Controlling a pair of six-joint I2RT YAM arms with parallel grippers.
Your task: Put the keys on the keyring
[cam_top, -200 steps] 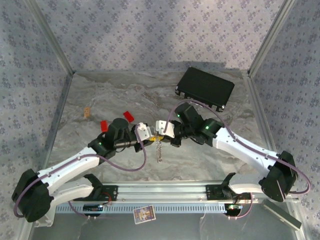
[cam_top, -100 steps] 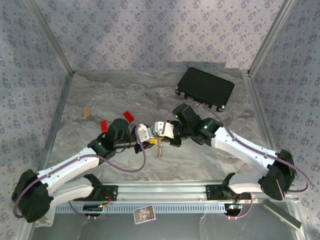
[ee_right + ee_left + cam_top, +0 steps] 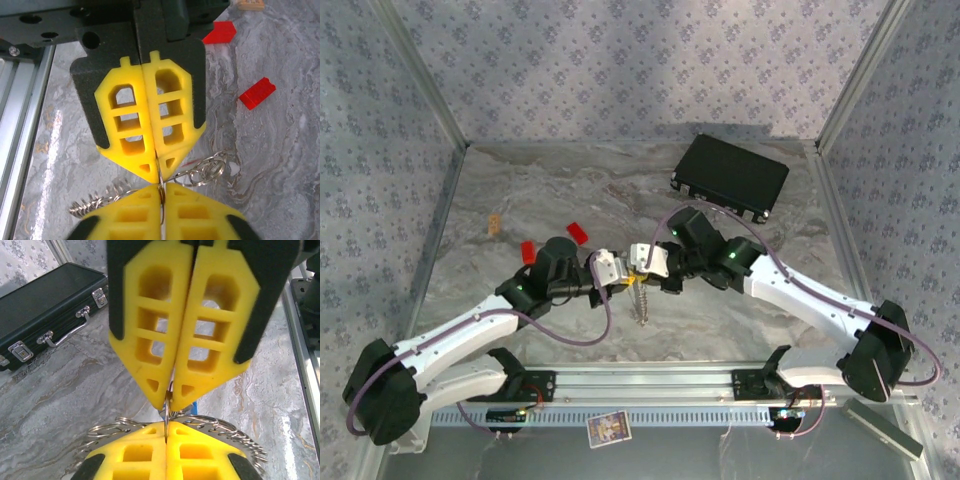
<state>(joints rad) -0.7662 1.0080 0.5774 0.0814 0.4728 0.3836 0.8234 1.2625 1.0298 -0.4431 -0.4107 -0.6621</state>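
The main risk is that the keyring (image 3: 227, 427) slips free, because both grips sit on one thin wire of it, seen edge-on. The left gripper (image 3: 166, 427) has its yellow fingers pressed fully together on that wire. The right gripper (image 3: 161, 189) meets it tip to tip, its fingers also together but for the wire in the seam. If either arm pulls or twists out of step, the wire could slide out and the bundle would drop to the marbled table (image 3: 550, 200), or the coil could bend instead of parting. With the two sets of tips touching, there is also hardly any room to thread a key between them. The keyring hangs in the air at the middle of the workspace between the tips, with the rest dangling below them towards the table. It looks pale and silvery, several fine wire loops with a beaded, chain-like edge and a few smaller rings beside them. A sliver of blue (image 3: 194, 405) just behind the tips is probably a key head, too hidden to be sure
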